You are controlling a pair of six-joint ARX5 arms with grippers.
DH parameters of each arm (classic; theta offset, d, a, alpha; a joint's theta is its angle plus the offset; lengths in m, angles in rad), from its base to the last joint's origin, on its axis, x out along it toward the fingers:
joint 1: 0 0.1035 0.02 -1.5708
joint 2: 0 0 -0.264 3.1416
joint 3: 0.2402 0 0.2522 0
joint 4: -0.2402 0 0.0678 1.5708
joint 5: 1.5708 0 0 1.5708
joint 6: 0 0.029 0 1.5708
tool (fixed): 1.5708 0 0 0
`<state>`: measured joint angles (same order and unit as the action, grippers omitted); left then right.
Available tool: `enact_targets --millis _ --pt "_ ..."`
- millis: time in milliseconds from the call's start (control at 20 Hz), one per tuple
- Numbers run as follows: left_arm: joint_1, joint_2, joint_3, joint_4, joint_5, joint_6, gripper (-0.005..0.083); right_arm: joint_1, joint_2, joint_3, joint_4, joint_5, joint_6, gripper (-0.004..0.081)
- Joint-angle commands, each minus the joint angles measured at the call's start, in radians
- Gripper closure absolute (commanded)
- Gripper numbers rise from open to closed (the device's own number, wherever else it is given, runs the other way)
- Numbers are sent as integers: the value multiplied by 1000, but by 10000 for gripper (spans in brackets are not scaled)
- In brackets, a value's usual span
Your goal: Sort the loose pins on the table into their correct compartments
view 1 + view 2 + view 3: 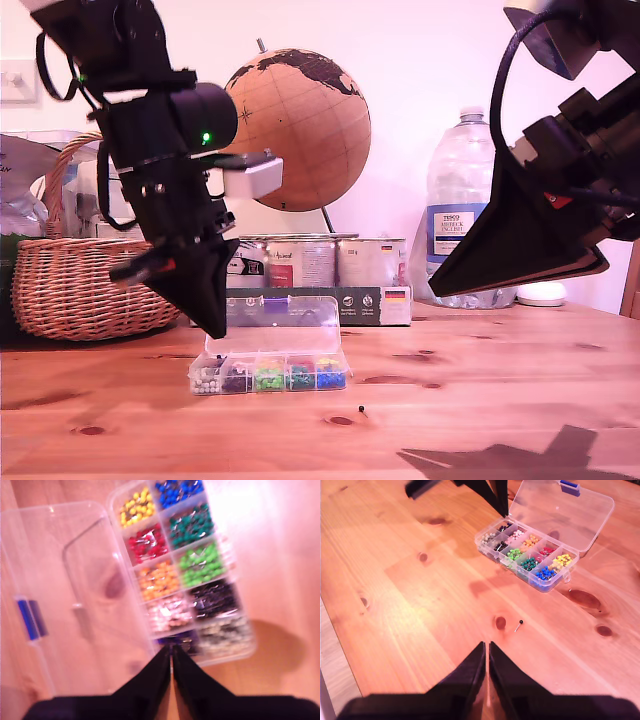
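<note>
One loose pin (361,409) with a dark head lies on the pine table (500,380), in front of the clear box and toward the exterior view's right. It also shows in the second wrist view as the pin (520,623), just beyond my second gripper (486,647), which is shut and held high, seen as my second gripper (432,292) at the exterior view's right. The compartments (192,565) hold sorted coloured pin heads, with the lid (65,595) folded open. My first gripper (171,655) is shut, tip down over the purple cell (177,641) at the box's end. Nothing shows between its jaws.
Behind the box (270,373) stands a dark cardboard tray of tins (320,290). A wicker basket (80,280) is at the exterior view's left, a globe (300,130) behind centre, and a water bottle (465,200) at the right.
</note>
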<state>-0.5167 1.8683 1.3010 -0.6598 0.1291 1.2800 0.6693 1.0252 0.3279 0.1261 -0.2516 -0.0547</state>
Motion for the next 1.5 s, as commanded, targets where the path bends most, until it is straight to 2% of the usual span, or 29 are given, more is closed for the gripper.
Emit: enact_targets --millis 0,350,500,700,800,1150,1450 --pt "-27 -55 -2 -35 -7 -64 797 5 6 14 3 1 -6 782" --pt "-89 -211 -2 -100 -31 -484 797 5 6 15 -21 0 48 782" --pt "-103 -262 -2 -144 7 -657 797 5 6 15 -23 -3 59 782" --pt "-113 -279 -3 -175 183 -726 797 5 12 24 -27 -5 112 782" --pt "-119 -280 -3 -161 239 -743 797 5 27 53 -60 -4 114 782" --pt "-132 -350 -29 -46 252 -792 797 4 158 192 -188 0 159 782" --pt "-127 -497 -277 170 253 -866 797 4 277 352 -403 -5 191 782"
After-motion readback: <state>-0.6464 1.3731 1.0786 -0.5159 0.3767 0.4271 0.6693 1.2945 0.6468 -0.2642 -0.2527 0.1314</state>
